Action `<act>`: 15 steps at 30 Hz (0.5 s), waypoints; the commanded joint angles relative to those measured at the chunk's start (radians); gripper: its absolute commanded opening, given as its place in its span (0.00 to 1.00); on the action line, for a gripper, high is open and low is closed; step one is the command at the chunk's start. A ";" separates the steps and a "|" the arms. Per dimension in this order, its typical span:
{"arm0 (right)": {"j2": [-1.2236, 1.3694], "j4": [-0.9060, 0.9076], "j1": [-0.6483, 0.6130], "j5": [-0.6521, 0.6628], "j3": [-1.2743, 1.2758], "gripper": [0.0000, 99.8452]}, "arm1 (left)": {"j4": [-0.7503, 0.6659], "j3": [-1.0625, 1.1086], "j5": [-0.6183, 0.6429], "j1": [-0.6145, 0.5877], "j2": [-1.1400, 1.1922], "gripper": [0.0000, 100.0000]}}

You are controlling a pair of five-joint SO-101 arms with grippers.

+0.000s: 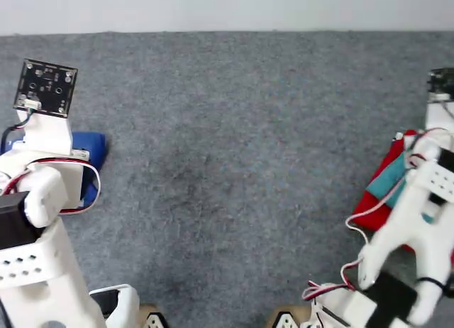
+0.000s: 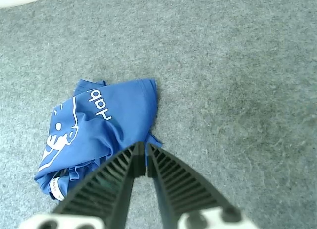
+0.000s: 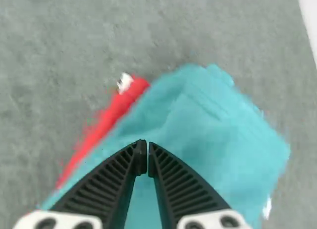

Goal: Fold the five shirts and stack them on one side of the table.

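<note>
- We note a grey felt-like mat (image 1: 234,165) with a mottled nap. A pale wall strip (image 1: 227,8) runs along the mat's far edge.
- The blue shirt (image 2: 99,135) is soft cloth with white print. It lies crumpled at the mat's left edge, and the left arm hides most of it from above.
- The left gripper (image 2: 146,148) has ribbed black fingers pressed tip to tip over the shirt's hem. We cannot tell whether they touch the cloth.
- The teal shirt (image 3: 208,140) lies flat over a red shirt (image 3: 111,115) at the mat's right edge.
- The right gripper (image 3: 147,145) has its fingers closed together above the teal cloth.
</note>
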 commanded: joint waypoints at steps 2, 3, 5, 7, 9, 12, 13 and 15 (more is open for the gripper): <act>-0.064 0.111 0.064 0.006 0.035 0.01 | 0.012 -0.005 -0.003 -0.006 -0.011 0.01; -0.068 0.142 0.064 0.006 0.043 0.01 | 0.012 -0.004 -0.003 -0.006 -0.011 0.01; -0.101 0.229 0.064 0.006 0.043 0.01 | 0.012 0.002 -0.003 -0.006 -0.005 0.01; -0.153 0.328 0.053 0.002 0.043 0.01 | 0.011 0.048 -0.003 -0.006 -0.002 0.02; -0.213 0.418 0.021 0.002 0.046 0.01 | 0.009 0.127 -0.008 -0.006 -0.002 0.03; -0.288 0.532 -0.022 0.002 0.048 0.01 | -0.005 0.259 -0.009 -0.038 0.000 0.08; -0.309 0.559 -0.035 0.002 0.048 0.01 | -0.026 0.306 -0.009 -0.061 0.000 0.11; -0.348 0.598 -0.050 0.002 0.048 0.01 | -0.089 0.390 -0.017 -0.129 0.000 0.17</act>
